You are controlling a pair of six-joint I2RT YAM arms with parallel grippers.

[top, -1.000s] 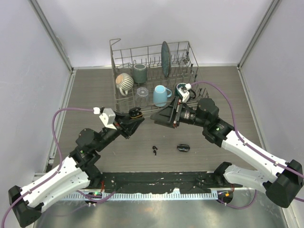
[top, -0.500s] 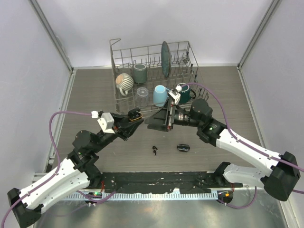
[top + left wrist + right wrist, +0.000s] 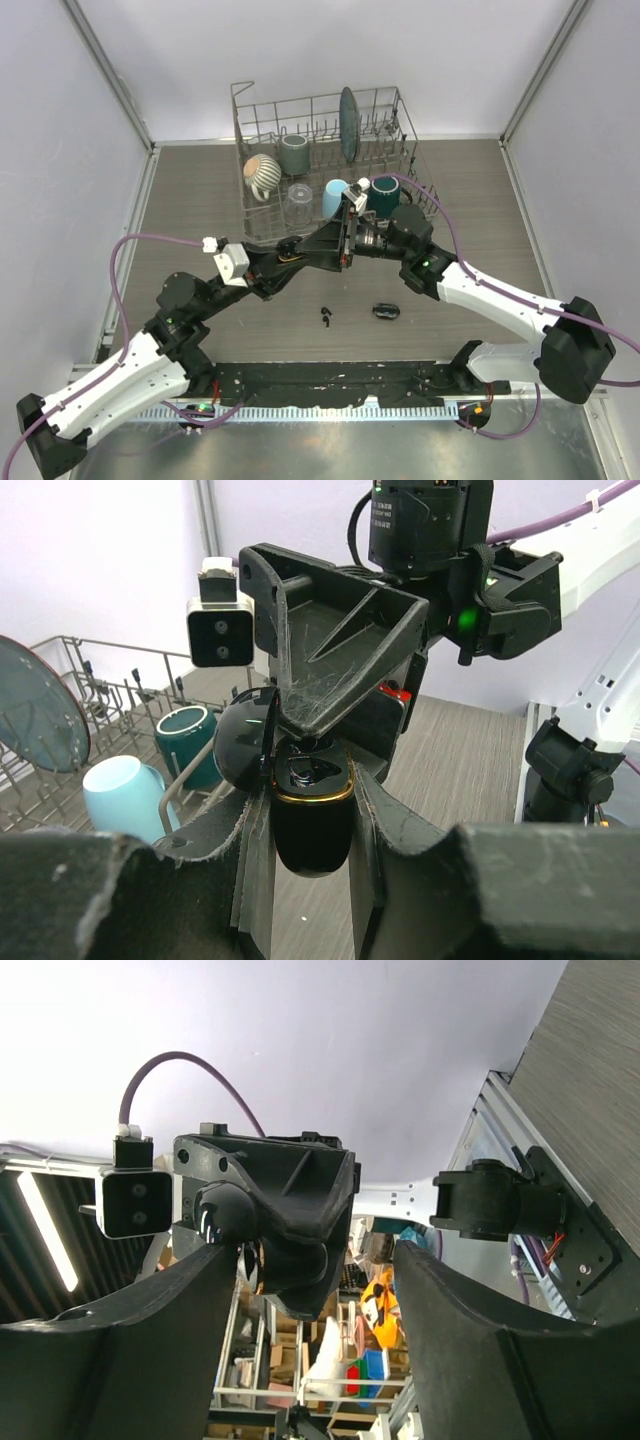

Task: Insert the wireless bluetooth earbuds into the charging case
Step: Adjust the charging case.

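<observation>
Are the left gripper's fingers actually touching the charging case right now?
Touching. The left wrist view shows the fingers of the left gripper pressed against both sides of the open charging case, with no gap on either side.

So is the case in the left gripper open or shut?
Open. In the left wrist view the lid is swung back off the charging case, baring its gold rim and glossy inside.
</observation>
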